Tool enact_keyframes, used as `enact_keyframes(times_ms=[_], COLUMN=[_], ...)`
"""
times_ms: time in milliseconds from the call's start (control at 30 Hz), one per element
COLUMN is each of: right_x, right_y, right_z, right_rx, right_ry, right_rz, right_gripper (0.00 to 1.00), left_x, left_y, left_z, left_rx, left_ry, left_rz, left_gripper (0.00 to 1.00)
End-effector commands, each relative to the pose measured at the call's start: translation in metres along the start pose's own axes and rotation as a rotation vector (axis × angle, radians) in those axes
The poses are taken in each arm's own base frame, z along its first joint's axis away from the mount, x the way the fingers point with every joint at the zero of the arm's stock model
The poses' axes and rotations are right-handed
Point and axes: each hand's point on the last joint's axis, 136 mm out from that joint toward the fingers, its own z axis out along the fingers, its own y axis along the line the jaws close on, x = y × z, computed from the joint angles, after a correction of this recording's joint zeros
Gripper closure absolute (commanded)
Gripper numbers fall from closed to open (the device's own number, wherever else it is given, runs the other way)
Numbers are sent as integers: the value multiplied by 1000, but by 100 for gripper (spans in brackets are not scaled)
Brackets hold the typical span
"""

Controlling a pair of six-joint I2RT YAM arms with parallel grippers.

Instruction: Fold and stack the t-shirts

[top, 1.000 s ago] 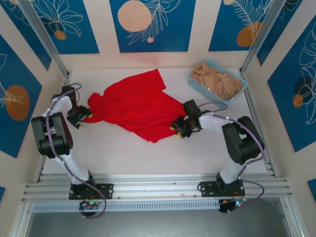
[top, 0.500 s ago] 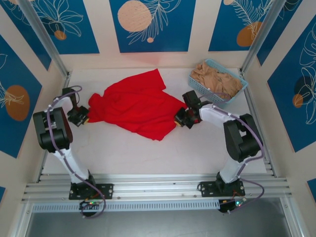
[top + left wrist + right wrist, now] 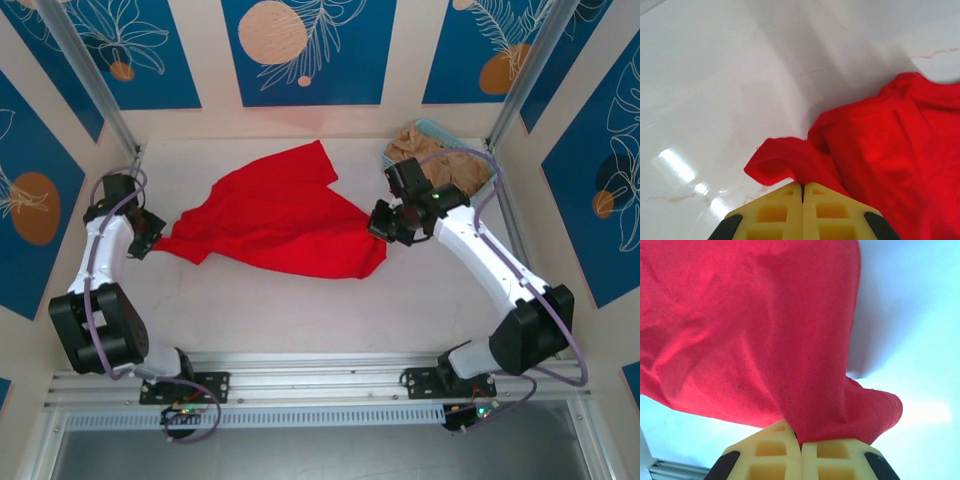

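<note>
Two grips newly made: left pincer (image 3: pixel 802 189) clenched on shirt (image 3: pixel 272 215) at left end, right pincer (image 3: pixel 800 437) clenched at right edge; stretched wider than before, ready for flattening.

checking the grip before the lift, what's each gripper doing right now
Left gripper: closed, pinching the left end of the red shirt.
Right gripper: closed, pinching the red shirt's right edge.

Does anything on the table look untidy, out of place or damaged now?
The red t-shirt lies crumpled and unfolded, stretched between the left end effector and the right end effector, both shut on its edges. Tan shirts sit heaped in the basket. Nothing looks damaged.
</note>
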Motion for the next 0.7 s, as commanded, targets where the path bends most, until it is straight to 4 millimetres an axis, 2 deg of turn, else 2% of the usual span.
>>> enact_keyframes(times_ms=[0,100,200,267,333,433,567,633,667], right_x=[24,32,33,25,5,-45,-108,-124,-127], right_y=[-19,-22,-23,-23,-18,-4,-1,0,-1], right_z=[-34,-52,-47,-23,9,61,126,139,136], right_rx=[55,29,24,30,17,5,45,63,74], right_ry=[13,-11,2,37,67,57,98,112,108], right_rz=[-61,-76,-84,-65,-39,-27,28,45,52], right_gripper=[100,100,100,94,86,70,63,62,62], left_x=[-3,-5,-9,-11,-13,-14,-17,-20,-21], left_y=[11,10,10,9,5,-1,-9,-13,-15], left_z=[-23,-33,-39,-39,-35,-21,-2,0,0], left_rx=[-89,-83,-69,-59,-58,-66,-81,-87,-89], left_ry=[-51,-78,-118,-133,-131,-106,-73,-72,-75], left_rz=[-17,-34,-61,-77,-81,-73,-69,-65,-59], left_gripper=[100,100,100,100,100,100,100,100,100])
